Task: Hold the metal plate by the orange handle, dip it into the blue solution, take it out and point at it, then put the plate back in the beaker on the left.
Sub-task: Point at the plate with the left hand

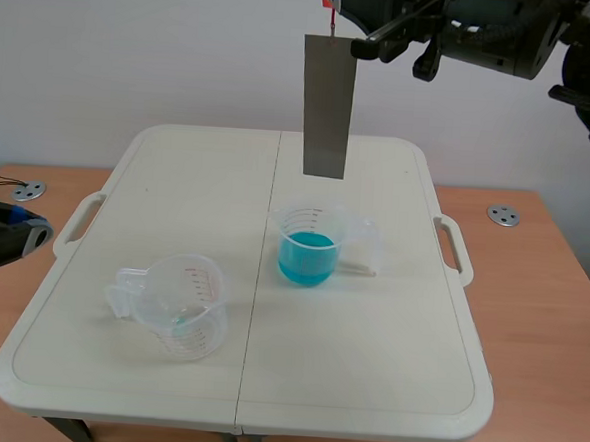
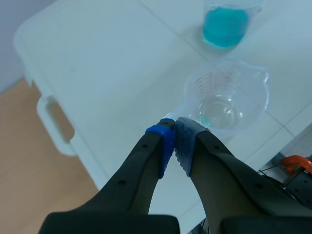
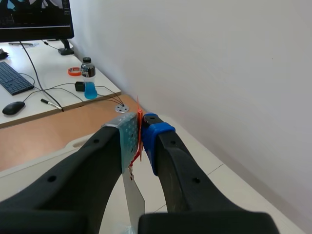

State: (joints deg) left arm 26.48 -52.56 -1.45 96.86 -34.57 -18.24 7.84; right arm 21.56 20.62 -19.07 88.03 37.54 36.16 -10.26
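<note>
I can read no words or numbers anywhere. The clear cup [image 1: 174, 319] on my bench [image 1: 366, 366] carries red measuring marks [image 1: 208, 287], too small for me to make out.

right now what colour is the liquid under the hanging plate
Turquoise blue liquid, best in the scene view.

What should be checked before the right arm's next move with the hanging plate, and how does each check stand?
1. Grip: right gripper shut on the orange handle: ok.
2. Hang: metal plate upright, touching neither beaker: ok.
3. Alignment: plate directly over the blue-solution beaker: cannot tell, depth is unclear.
4. Target: blue-solution beaker upright: ok.
5. Other arm: left gripper shut on nothing, far from the plate: ok.
6. Return spot: left beaker upright, mouth free: ok.
</note>
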